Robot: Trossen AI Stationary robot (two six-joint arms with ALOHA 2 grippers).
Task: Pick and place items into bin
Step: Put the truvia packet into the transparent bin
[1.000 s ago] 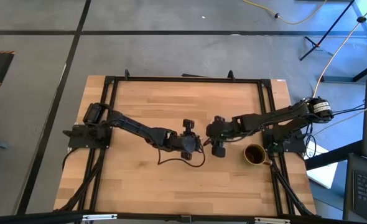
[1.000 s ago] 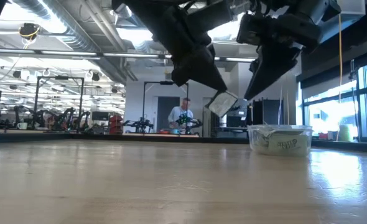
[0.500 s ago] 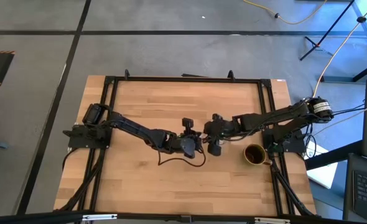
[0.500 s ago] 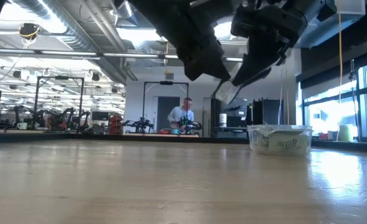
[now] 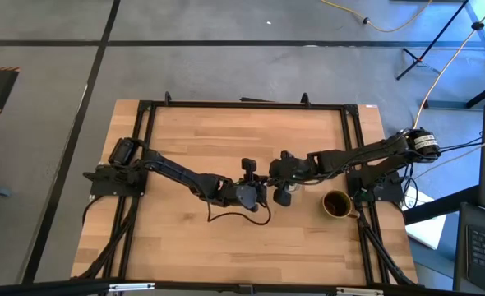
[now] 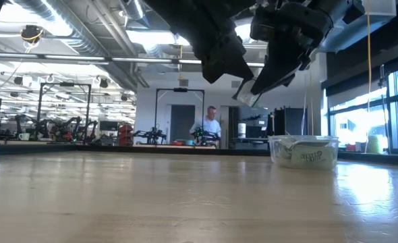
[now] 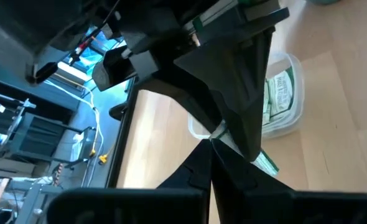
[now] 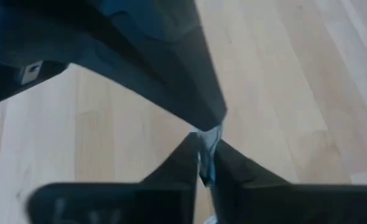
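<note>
From above I see my left arm reaching from the left side of the table [image 5: 185,222] toward the middle. The left gripper [image 5: 255,195] is there, in the air. In the low view its tip [image 6: 234,71] is well above the wood, and its two fingers look pressed together; in the left wrist view the fingers [image 7: 199,168] meet in a point at the edge of one packet [image 7: 265,163]. I cannot tell if the left claw really pinches it.

Just to the right, tip to tip with it, is the right gripper [image 5: 277,194], coming from the right arm. In the right wrist view its fingers [image 8: 183,163] are closed on a thin pale packet [image 8: 206,152]; the same packet [image 6: 246,96] hangs under the grippers in the low view, above the table.

More to the right, the bin [image 6: 304,151] stands on the table with several packets already inside; the left wrist view shows it [image 7: 289,93] under the right gripper.

Further right, near the table edge, stands a dark mug [image 5: 335,203]. Far behind the table a person [image 6: 211,125] stands in the room.
</note>
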